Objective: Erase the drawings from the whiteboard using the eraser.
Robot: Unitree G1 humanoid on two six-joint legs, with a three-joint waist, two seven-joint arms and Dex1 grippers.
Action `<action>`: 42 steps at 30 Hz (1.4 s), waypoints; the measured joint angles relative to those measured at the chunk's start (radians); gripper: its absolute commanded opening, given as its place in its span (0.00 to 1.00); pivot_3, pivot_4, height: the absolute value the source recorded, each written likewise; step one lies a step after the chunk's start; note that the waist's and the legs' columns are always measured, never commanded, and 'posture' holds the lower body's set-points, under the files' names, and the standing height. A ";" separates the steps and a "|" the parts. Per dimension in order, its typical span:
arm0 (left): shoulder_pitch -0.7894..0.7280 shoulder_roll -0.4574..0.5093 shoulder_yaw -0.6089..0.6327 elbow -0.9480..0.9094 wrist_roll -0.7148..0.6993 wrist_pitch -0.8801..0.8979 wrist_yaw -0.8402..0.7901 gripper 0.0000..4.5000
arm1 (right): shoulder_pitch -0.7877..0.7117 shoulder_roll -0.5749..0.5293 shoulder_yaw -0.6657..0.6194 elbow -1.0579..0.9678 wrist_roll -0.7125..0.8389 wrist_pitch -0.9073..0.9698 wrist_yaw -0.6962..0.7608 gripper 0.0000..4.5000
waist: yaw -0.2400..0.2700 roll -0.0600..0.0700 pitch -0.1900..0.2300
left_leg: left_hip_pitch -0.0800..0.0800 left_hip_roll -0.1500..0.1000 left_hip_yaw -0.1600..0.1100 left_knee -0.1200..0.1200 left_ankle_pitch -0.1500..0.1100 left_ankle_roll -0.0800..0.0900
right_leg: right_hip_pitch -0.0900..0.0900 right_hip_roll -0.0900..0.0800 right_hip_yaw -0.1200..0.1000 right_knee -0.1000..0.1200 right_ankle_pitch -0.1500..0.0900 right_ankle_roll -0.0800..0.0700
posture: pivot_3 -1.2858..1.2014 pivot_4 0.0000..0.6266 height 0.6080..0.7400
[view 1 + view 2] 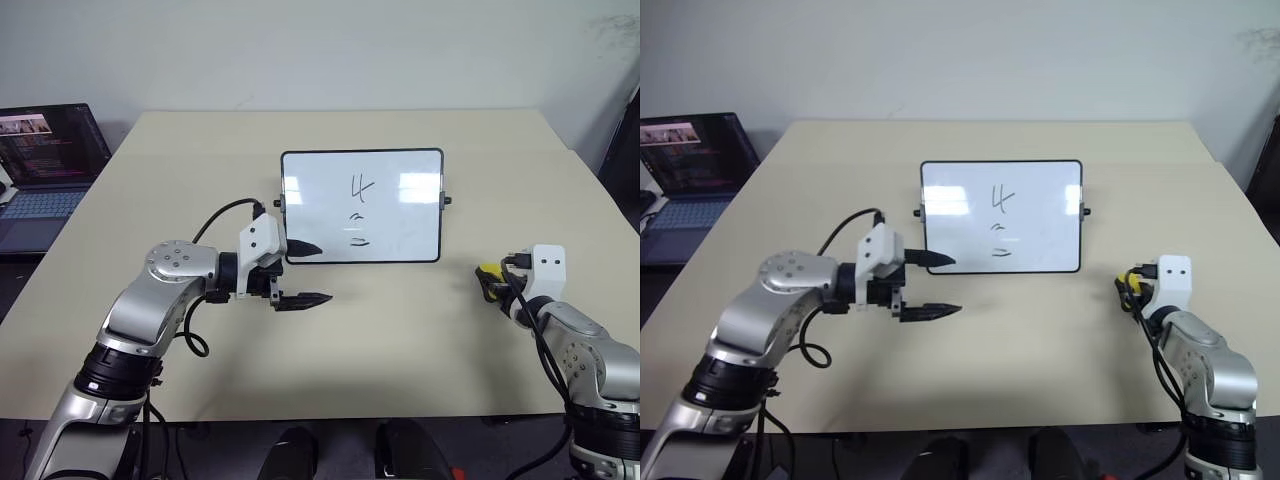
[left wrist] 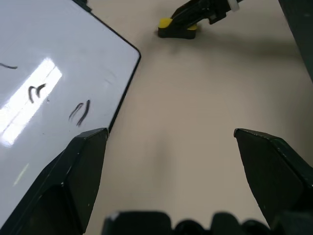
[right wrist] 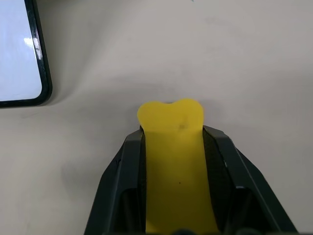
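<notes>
Whiteboard (image 1: 362,206) with drawings (image 1: 360,212) stands on table (image 1: 400,330). Right gripper (image 3: 172,134) clamps yellow eraser (image 3: 173,161) beside it; left gripper (image 1: 303,272) spread wide.

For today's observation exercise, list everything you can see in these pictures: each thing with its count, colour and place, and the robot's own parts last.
table: one, beige, under everything.
whiteboard: one, white with a thin black frame, standing at the table's middle.
drawings: a few black marks, a "4"-like figure with short strokes below it, on the whiteboard's middle.
eraser: one, yellow with a black underside, on the table to the right of the whiteboard, between the right gripper's fingers.
laptop: one, dark, screen lit, beside the table's far left edge.
wall: white, behind the table.
left gripper: black fingers, open, at the whiteboard's near left corner.
right gripper: black fingers, shut on the eraser.
</notes>
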 measured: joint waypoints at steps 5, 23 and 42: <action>-0.019 -0.027 0.053 0.056 0.022 0.049 0.139 1.00 | 0.002 -0.015 0.039 -0.076 -0.021 -0.045 0.024 0.28 | -0.001 0.000 0.000 | 0.000 0.000 0.000 0.000 0.000 0.000 | -0.001 0.000 0.000 0.001 -0.002 0.004 | 0.52 0.24 1.00; -0.149 -0.058 0.123 0.137 0.055 0.169 0.321 1.00 | -0.532 0.123 0.495 0.345 -0.361 -0.584 0.126 0.28 | -0.005 -0.001 0.000 | -0.007 0.000 0.004 0.001 0.002 -0.005 | -0.012 0.000 0.005 0.004 0.001 -0.001 | 0.52 0.24 1.00; -0.139 -0.051 0.115 0.129 0.072 0.189 0.315 1.00 | -0.723 0.269 0.533 0.803 -0.503 -0.767 0.180 0.28 | -0.027 -0.001 0.000 | -0.001 0.001 0.019 0.001 0.001 -0.005 | -0.017 0.001 0.020 0.013 0.002 -0.001 | 0.52 0.24 1.00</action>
